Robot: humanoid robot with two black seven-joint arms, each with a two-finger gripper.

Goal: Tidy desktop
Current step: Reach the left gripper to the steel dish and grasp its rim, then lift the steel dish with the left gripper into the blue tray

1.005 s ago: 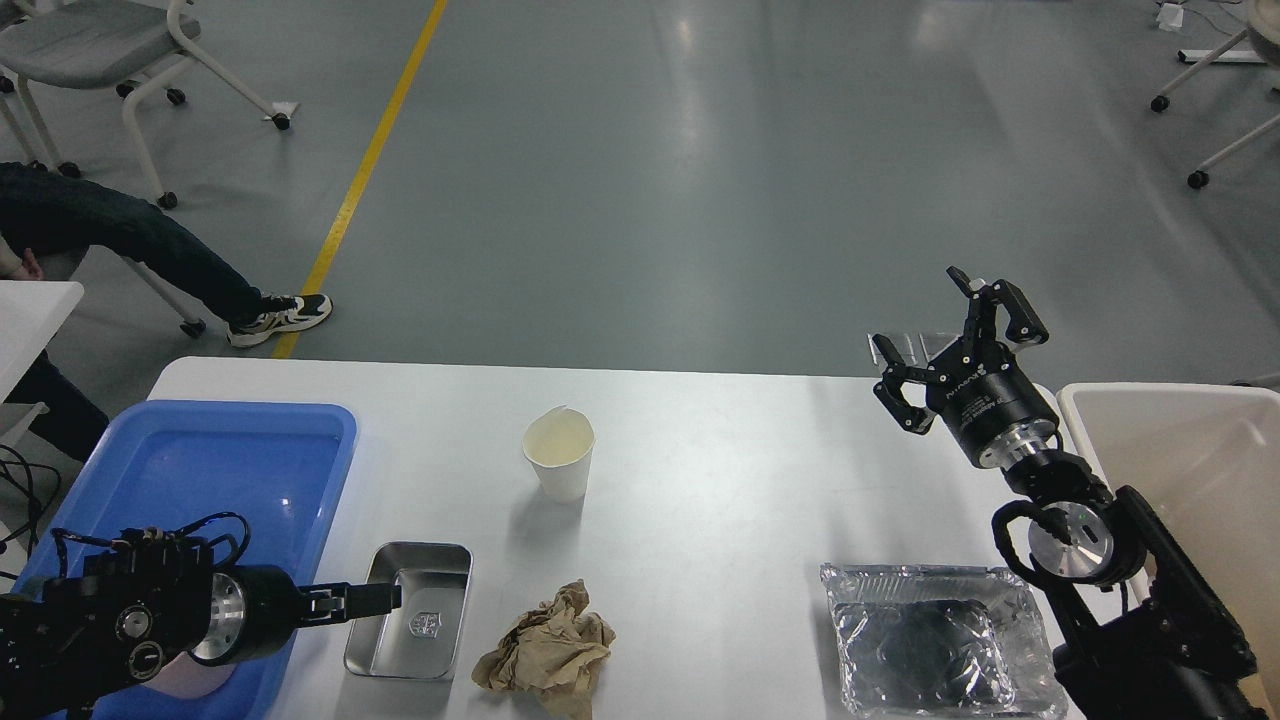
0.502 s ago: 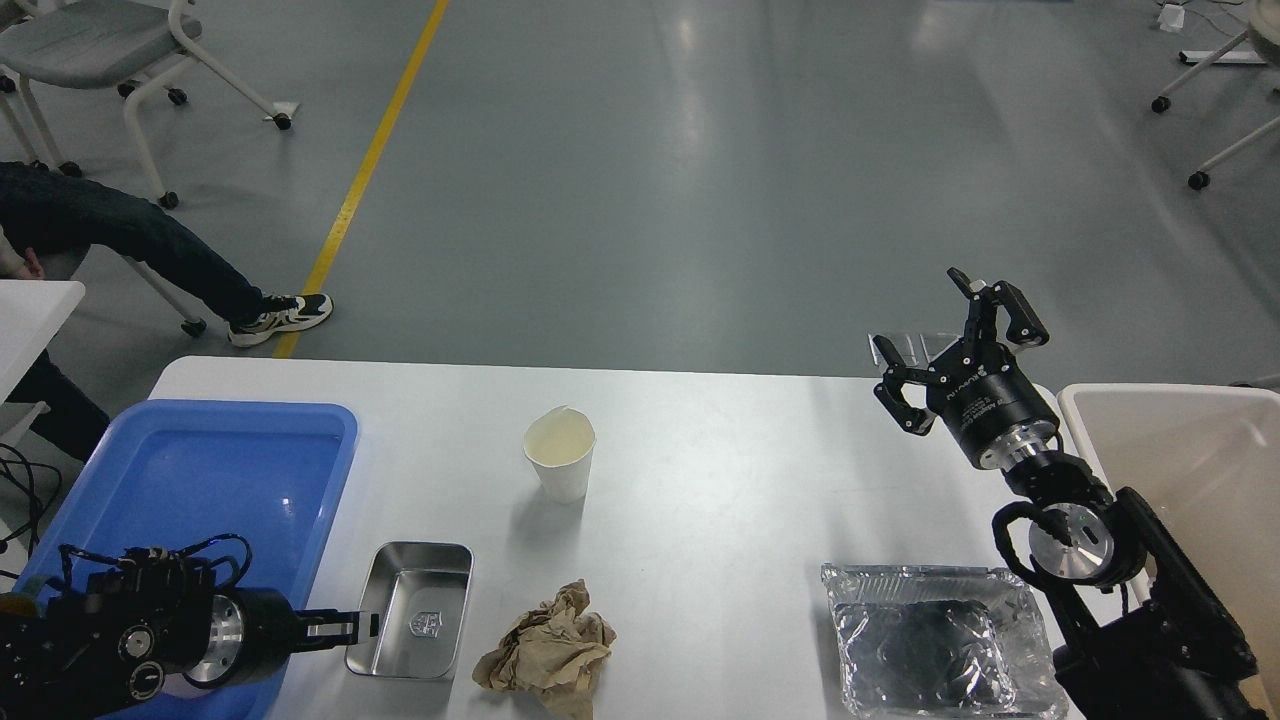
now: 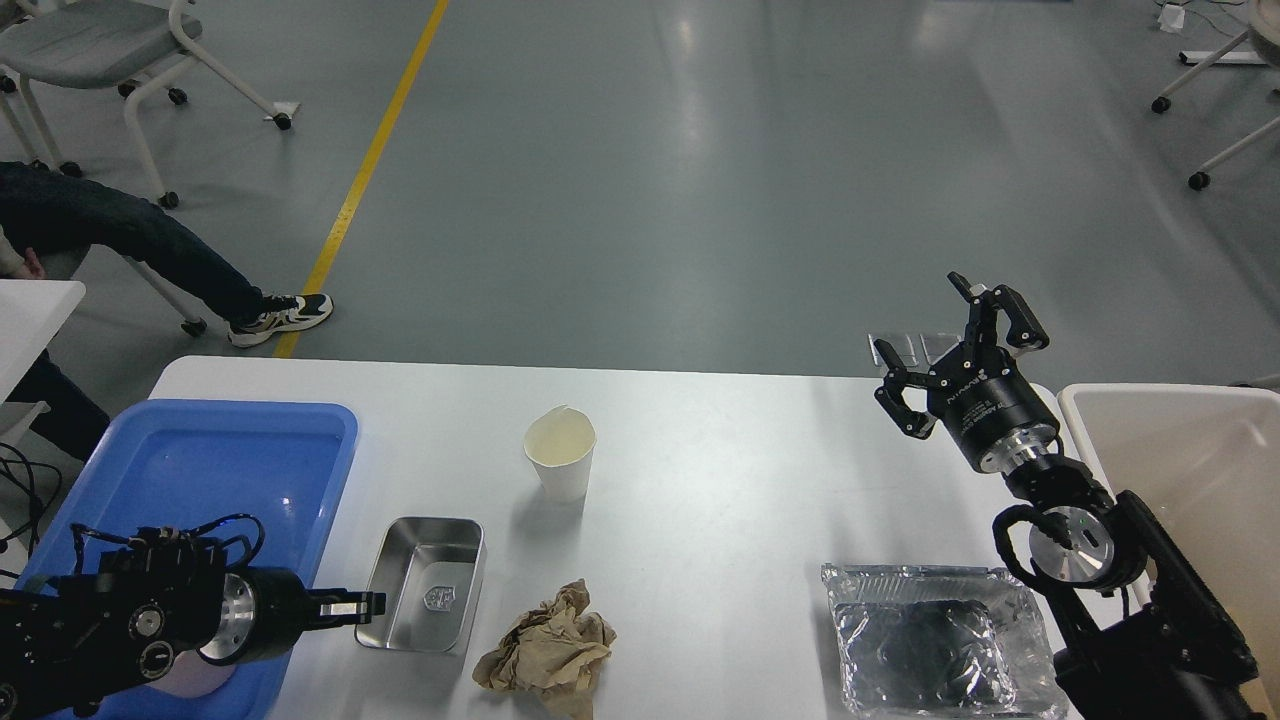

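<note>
The left gripper (image 3: 365, 605), jaws clenched on the steel tray's (image 3: 425, 583) rim, must next carry it into the blue tray (image 3: 200, 450); the right gripper's (image 3: 955, 355) jaws hang released.

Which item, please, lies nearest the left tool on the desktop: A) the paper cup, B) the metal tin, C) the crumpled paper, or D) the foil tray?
B: the left tool sits at the left edge of the metal tin, while the paper cup, crumpled paper and foil tray lie farther right on the desktop.
</note>
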